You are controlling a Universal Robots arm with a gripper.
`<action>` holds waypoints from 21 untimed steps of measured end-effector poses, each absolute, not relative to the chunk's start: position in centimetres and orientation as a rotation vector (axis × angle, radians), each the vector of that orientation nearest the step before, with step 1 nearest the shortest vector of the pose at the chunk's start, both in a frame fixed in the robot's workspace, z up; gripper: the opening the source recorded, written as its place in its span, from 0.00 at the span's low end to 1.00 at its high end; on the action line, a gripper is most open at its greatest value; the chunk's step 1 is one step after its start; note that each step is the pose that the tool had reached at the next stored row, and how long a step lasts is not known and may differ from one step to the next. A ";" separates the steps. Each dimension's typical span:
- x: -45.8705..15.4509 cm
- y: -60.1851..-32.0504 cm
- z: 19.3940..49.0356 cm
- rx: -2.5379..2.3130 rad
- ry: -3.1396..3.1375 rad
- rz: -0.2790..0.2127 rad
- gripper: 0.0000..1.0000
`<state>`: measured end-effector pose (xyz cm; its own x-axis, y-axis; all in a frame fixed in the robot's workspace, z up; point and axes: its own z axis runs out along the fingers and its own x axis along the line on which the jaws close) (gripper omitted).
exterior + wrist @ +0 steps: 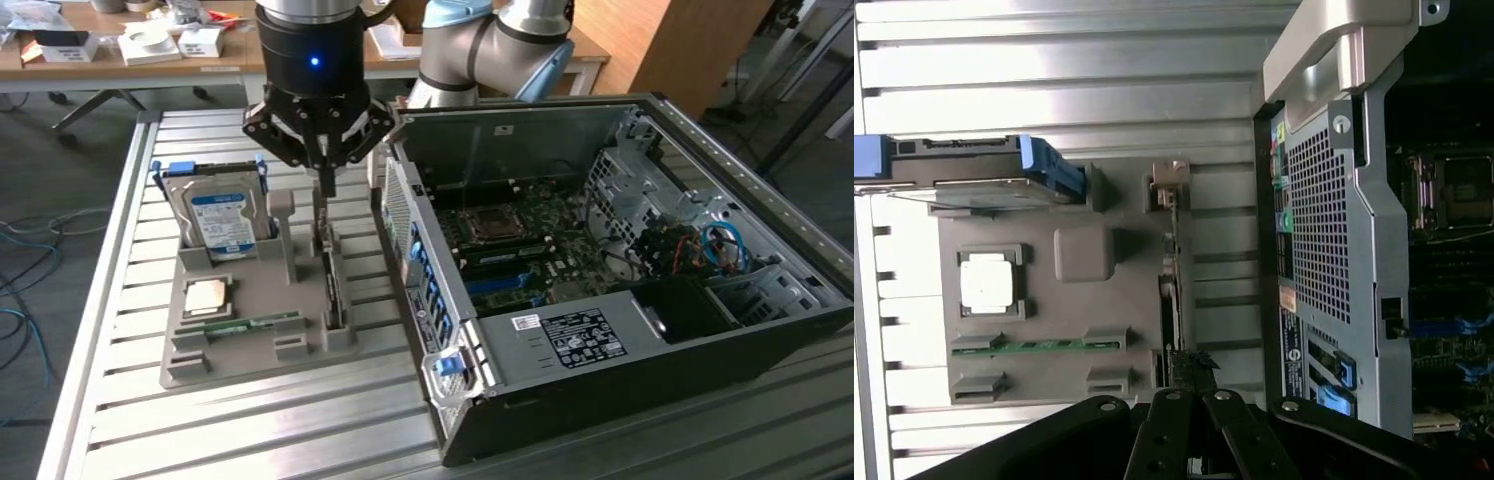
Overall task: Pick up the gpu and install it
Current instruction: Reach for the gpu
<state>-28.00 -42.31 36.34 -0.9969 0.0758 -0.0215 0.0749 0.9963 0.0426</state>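
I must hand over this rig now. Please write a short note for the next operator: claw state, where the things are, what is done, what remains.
Claw: shut, at the upper edge of the gpu; whether it truly grips, I cannot tell.
Gpu: upright on edge in its slot of the grey holder, beside the open computer case.
Done: claw is at the card.
Left: gpu not lifted, not installed in the case.

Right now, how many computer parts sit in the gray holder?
4: hard drive standing at the far end, processor lying flat, green memory stick lying beside it, gpu on edge nearest the case.
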 end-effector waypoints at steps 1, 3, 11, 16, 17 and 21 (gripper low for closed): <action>-28.0 -42.5 36.3 0.118 3.116 0.065 0.11; -28.0 -42.9 36.3 0.118 3.116 0.065 0.11; -28.0 -44.0 36.3 0.118 3.116 0.065 0.11; -28.0 -44.0 36.3 0.118 3.116 0.065 0.11; -28.1 -44.1 36.3 0.118 3.116 0.065 0.11; -28.2 -44.0 36.3 0.118 3.116 0.065 0.11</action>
<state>-28.18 -44.04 36.33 -0.9969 0.0758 -0.0215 0.0749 0.9963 0.0425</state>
